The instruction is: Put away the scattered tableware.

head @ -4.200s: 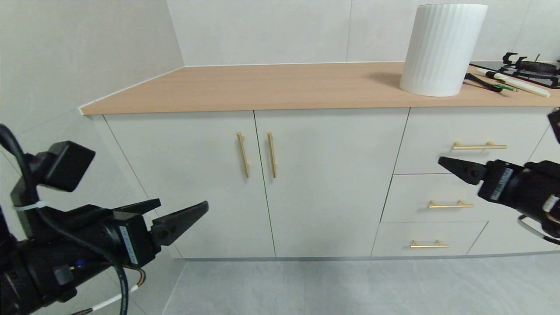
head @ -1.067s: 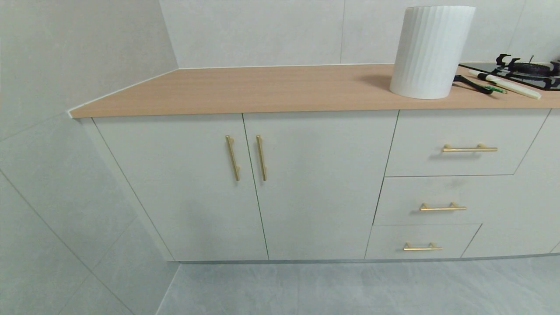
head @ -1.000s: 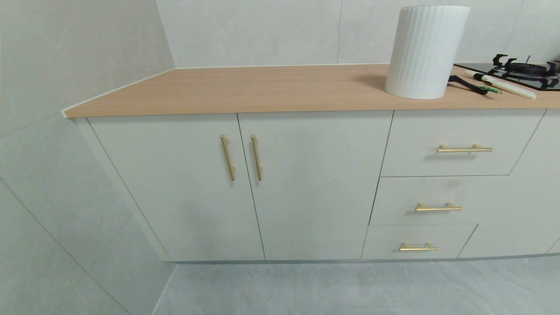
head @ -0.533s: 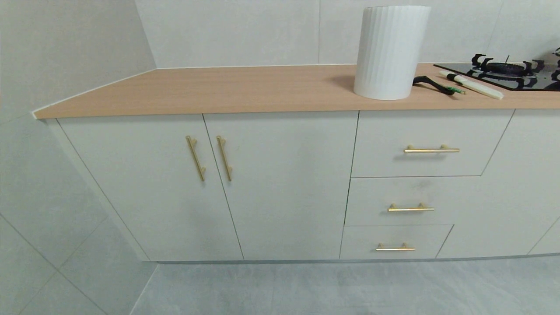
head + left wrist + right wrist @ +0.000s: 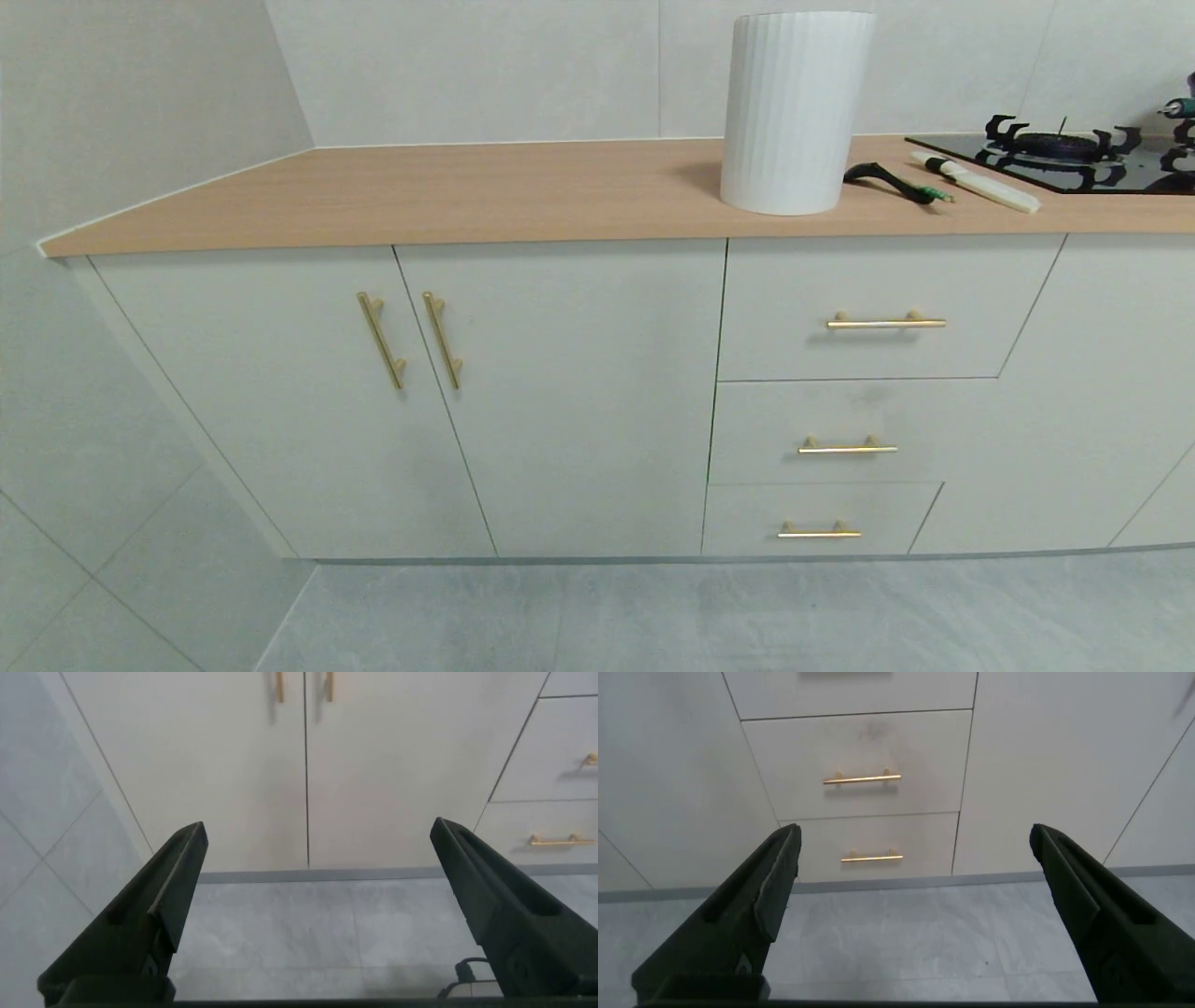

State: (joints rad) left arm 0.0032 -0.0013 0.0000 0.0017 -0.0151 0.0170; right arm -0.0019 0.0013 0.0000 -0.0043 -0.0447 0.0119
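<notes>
View had swung right since the earlier frames: a camera move, not the counter [image 5: 467, 191]. Both arms had dropped low. Left gripper [image 5: 316, 829] and right gripper [image 5: 913, 831] were spread wide and empty, well below the white canister [image 5: 796, 110], facing the cabinet fronts [image 5: 560, 392], likely tucked for driving. Tableware: a black-handled utensil [image 5: 887, 177] and a cream one [image 5: 976, 182], possibly a knife, lay loose just right of the canister, its probable holder.

Kitchen, gas hob [image 5: 1064, 147], wooden countertop [image 5: 420, 196], cabinet drawers [image 5: 784, 289]
</notes>
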